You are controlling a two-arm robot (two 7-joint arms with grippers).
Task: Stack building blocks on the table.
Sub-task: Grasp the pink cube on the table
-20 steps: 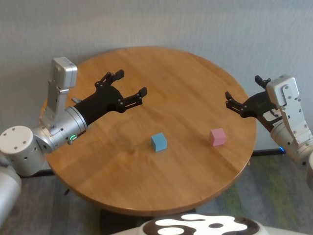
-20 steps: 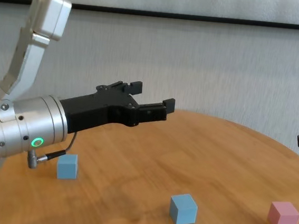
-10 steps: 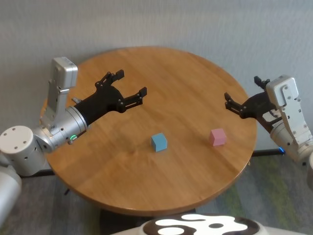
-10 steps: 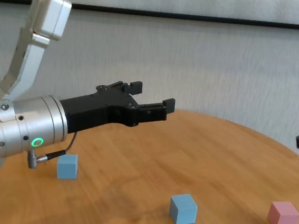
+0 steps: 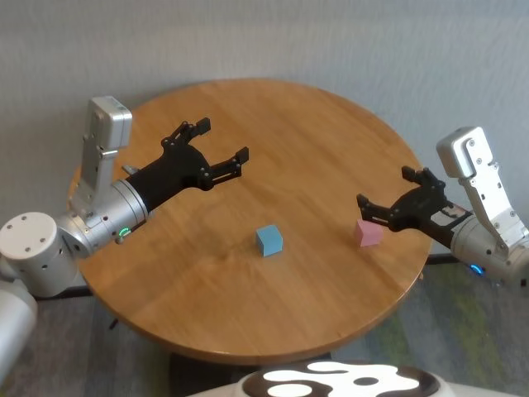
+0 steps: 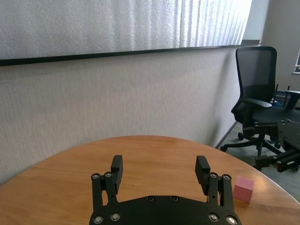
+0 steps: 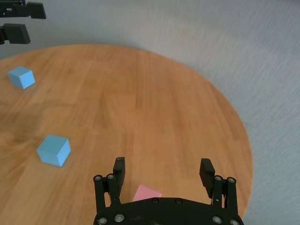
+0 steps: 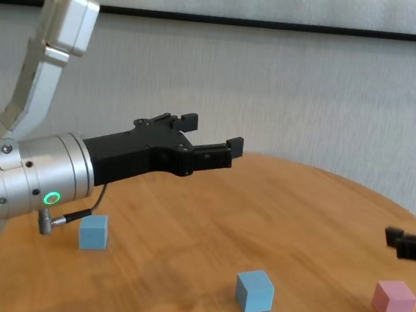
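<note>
None of the three blocks were stacked: pink block [image 5: 368, 233] and both blue blocks [image 8: 255, 291] [image 8: 93, 232] sat apart on the desk [image 5: 314, 141]; I held right gripper [image 5: 395, 196] above pink, left gripper [image 5: 219, 145] hovering, jaws spread.

Lay unstacked and well apart on the wood-grain table [image 5: 273, 124]: pink cube [image 5: 369, 234] near right edge, light blue cube [image 5: 269, 240] mid-table, second light blue cube [image 8: 93, 232] at left.

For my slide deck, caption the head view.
Right claw open beside pink block; left claw hovers open.
</note>
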